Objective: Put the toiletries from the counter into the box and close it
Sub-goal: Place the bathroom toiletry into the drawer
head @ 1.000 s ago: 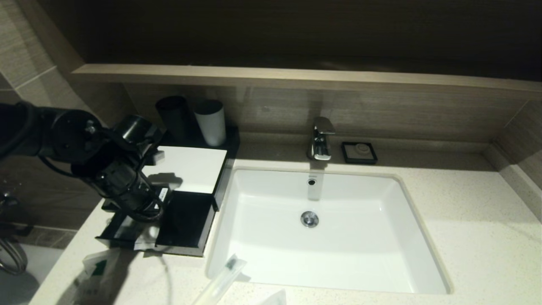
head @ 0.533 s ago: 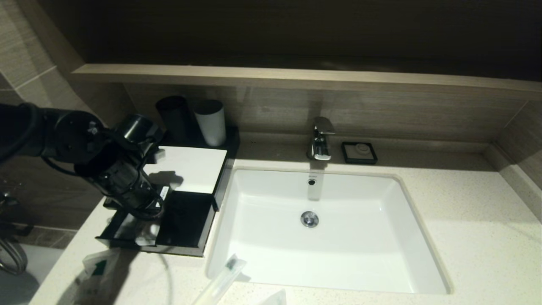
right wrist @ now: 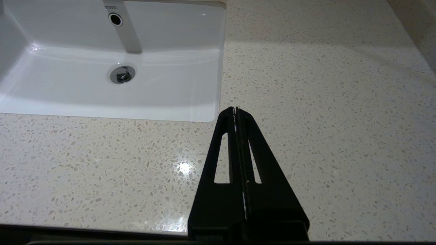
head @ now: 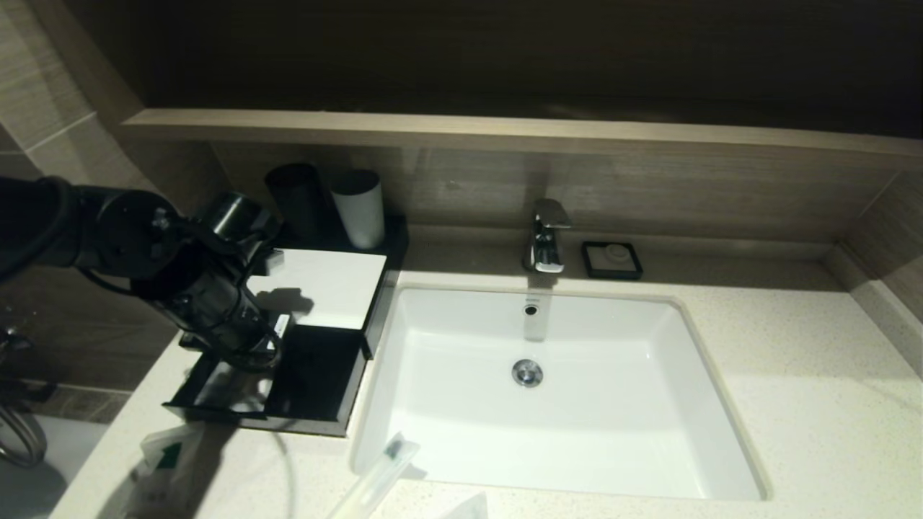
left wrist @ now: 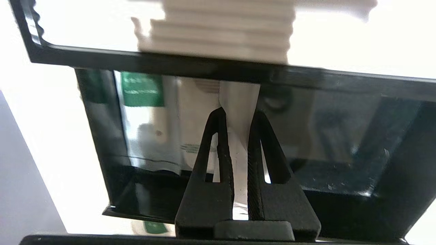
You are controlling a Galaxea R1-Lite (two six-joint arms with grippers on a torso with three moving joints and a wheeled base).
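Two sachets (left wrist: 150,122) lie in the open drawer (head: 317,422) of the box (head: 317,288), half hidden in the head view by the left gripper (left wrist: 238,117), whose narrow jaws pinch a white sachet edge. Another sachet (head: 162,461) and a sleeve (head: 378,476) lie cut off on the table (head: 793,404). Two cups (head: 357,209) stand behind the box. The right gripper (right wrist: 235,109) hovers over the table beside the basin (right wrist: 136,95), jaws pressed together.

wood-look shelf (head: 505,133), tiled wall (head: 43,94), dim light
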